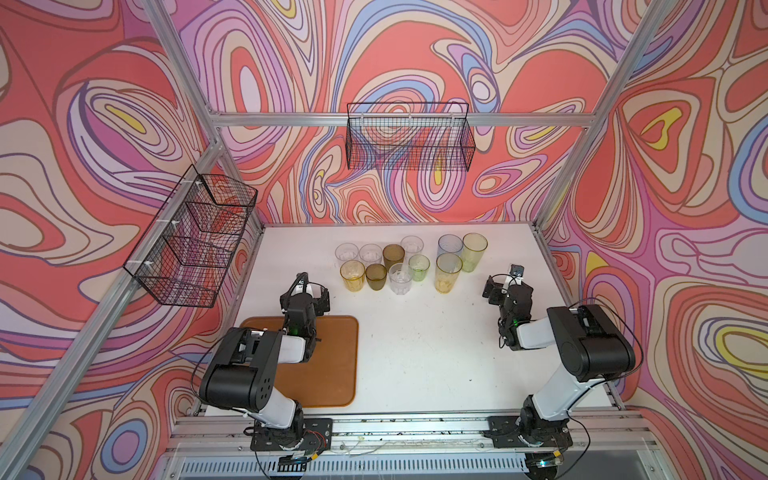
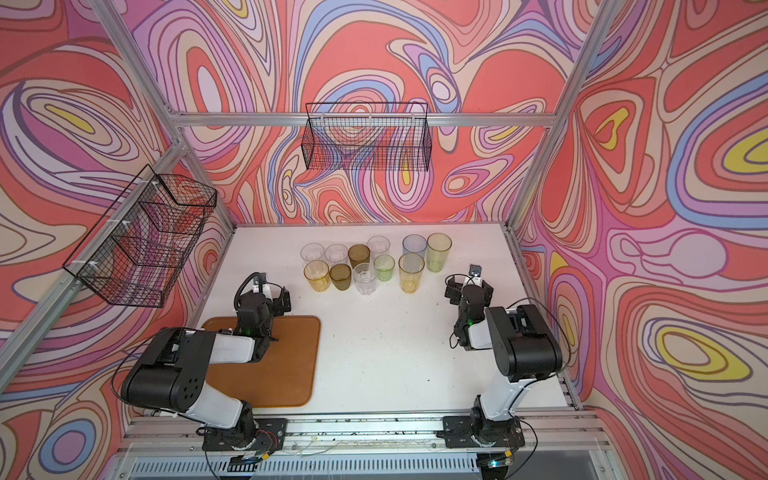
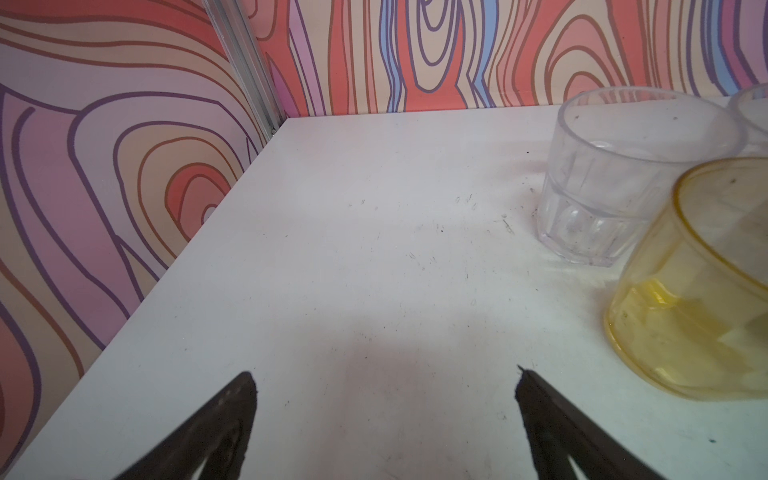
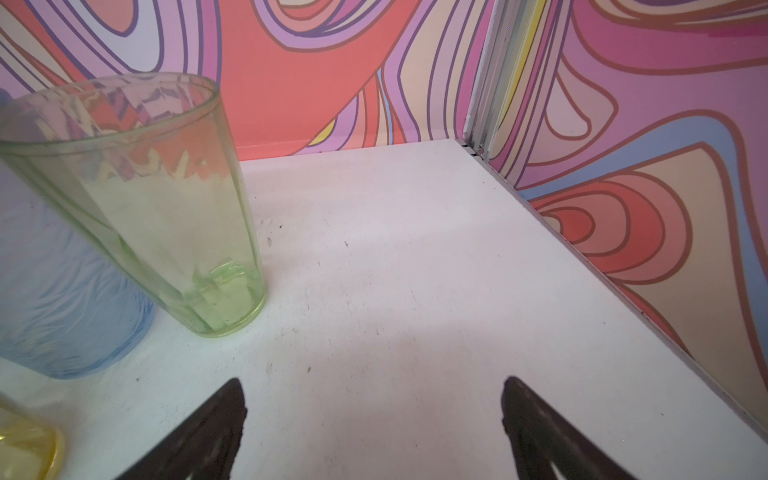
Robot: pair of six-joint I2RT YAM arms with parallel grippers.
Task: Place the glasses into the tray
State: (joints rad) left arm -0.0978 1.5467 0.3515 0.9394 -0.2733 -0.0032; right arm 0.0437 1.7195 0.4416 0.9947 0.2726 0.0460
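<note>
Left wrist view shows the left claw (image 3: pixel 384 374) wide open and empty over the bare tabletop (image 3: pixel 374 249). An amber glass (image 3: pixel 698 291) and a clear glass (image 3: pixel 615 178) are just to its right. The right wrist view shows the right claw (image 4: pixel 372 381) open too, holding nothing, beside a tall yellow-green glass (image 4: pixel 166 216). Only the top views show the whole: the glasses (image 1: pixel 393 255) stand upright and close together at the far middle. None is in the tray (image 1: pixel 332 374), which lies near left under the left arm. I judge each claw stands at its own end of the group so that the outer glasses can be taken first without knocking the neighbours.
</note>
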